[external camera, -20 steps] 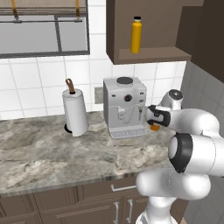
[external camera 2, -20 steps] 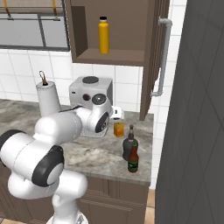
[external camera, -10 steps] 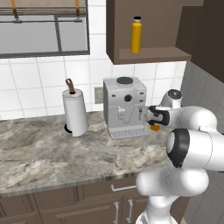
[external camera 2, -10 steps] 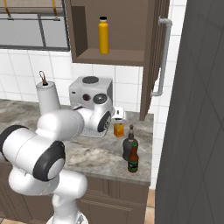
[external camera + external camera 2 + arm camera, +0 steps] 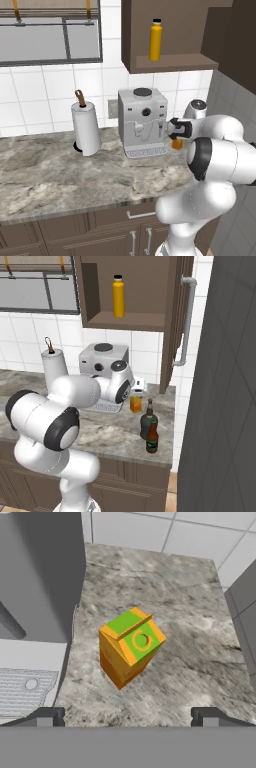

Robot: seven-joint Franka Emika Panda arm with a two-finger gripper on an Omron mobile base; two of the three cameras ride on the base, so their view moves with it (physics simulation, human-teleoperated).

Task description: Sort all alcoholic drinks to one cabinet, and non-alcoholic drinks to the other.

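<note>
- While the gripper (image 5: 128, 717) hangs spread above the counter (image 5: 190, 637), the carton (image 5: 131, 646) stands upright at 12 o'clock, untouched.
- Coffee machine (image 5: 35, 612) at 9 o'clock.

Arm (image 5: 60, 411) is presenting glossy white rounded shells, with dark grey-black joint bands showing between segments.

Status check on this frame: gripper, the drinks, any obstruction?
Gripper open, above the juice carton, nothing held. Yellow bottle shelved in the cabinet; black bottle and beer bottle on the counter. Coffee machine close beside the carton.
</note>
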